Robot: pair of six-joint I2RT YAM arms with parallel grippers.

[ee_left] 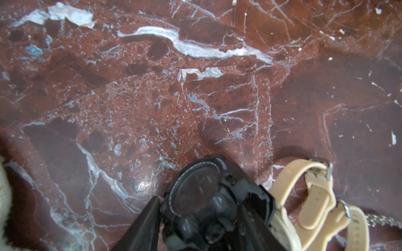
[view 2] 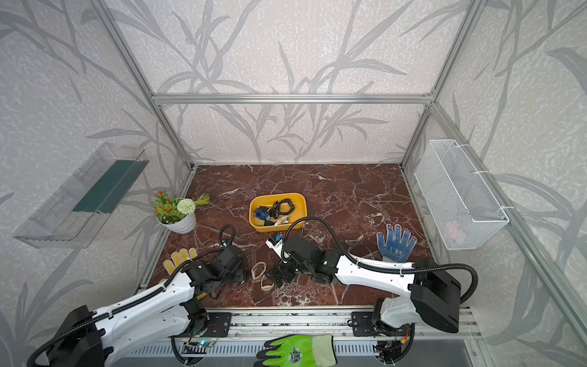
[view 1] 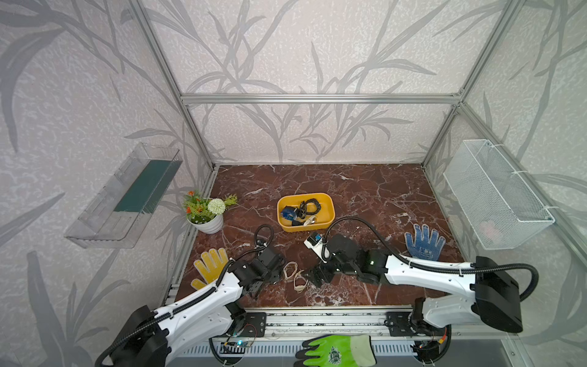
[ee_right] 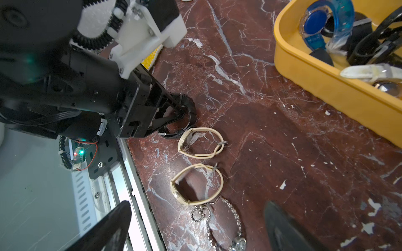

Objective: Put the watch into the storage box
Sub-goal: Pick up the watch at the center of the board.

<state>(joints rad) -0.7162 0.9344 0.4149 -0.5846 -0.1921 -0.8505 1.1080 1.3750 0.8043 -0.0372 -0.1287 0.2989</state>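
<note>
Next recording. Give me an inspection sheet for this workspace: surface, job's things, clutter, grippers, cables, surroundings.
Surface: red-brown marble tabletop, no spill seen.
Job's things: shallow yellow plastic storage box already holds several watches; chunky black watch, two beige-strapped watches and silver chain-link watch lie outside it.
Clutter: yellow-dotted knit glove, blue-dotted knit glove, green rubber glove on the front rail, artificial plant in white pot.
Grippers: left gripper straddles the black watch, clamping not confirmed; right gripper open, empty.
Cables: black corrugated hoses loop above both wrists; the right one arcs near the box.
Surroundings: clear plastic shelf tray and white wire-mesh basket on leaf-patterned walls; aluminium frame.
</note>
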